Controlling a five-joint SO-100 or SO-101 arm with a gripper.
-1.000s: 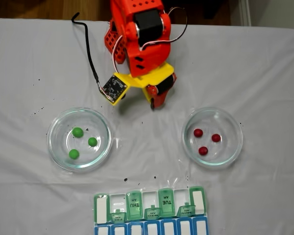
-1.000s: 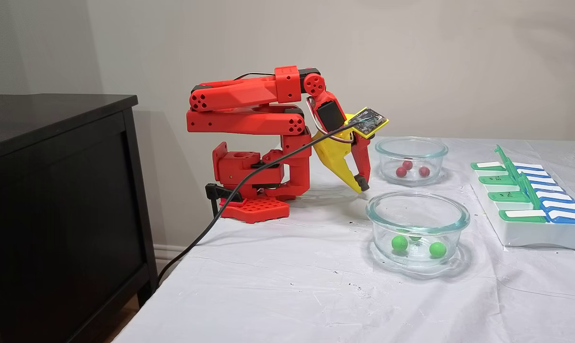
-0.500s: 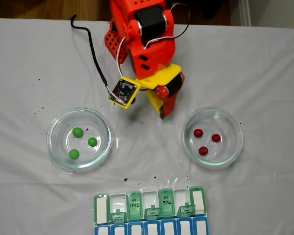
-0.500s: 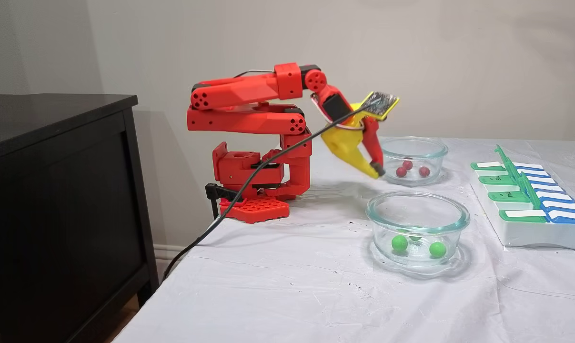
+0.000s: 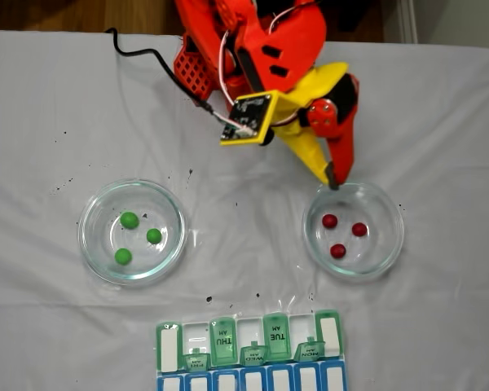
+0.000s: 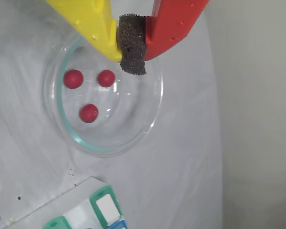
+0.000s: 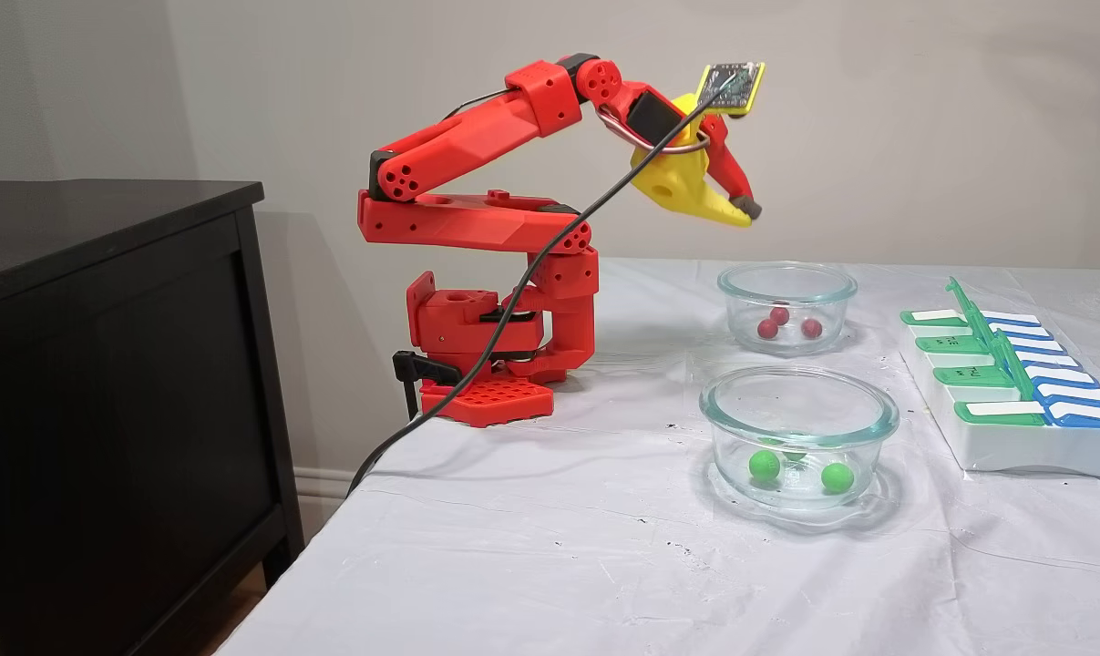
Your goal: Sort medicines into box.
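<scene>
**Booth:** Where's your pincer right now?

**Arm:** My yellow-and-red two-finger pincer (image 6: 132, 57) hangs high in the air, fingers pressed together on their own dark foam pad, carrying nothing. Below and ahead of its tip in the wrist view is the round clear glass dish (image 6: 148, 114) with the dark red round pills (image 6: 89, 113). I'd say I'm only at its near rim, so I still have to move farther out over it before I go down.

**Booth:** Count them for us!

**Arm:** Three red ones below me: two side by side, one apart (image 5: 337, 251). Three bright green round pills (image 5: 129, 220) sit in a second clear glass dish (image 5: 94, 204), well off to the side of my pincer in the top-down fixed view. In the side fixed view I make out two greens for certain (image 7: 765, 465); the third is hazy behind the glass. Six pills, two dishes, colours apart, which looks like sorting made easy.

**Booth:** And the destination?

**Arm:** The white rectangular weekly pill organizer (image 5: 248, 326) lies beyond both dishes, farther out from my pincer. Several translucent green day-name lids (image 5: 221, 340) stand open, likely ready for pills; the blue-lidded row (image 7: 1064, 394) lies flat. No pill has reached it yet, as far as I can see.
</scene>
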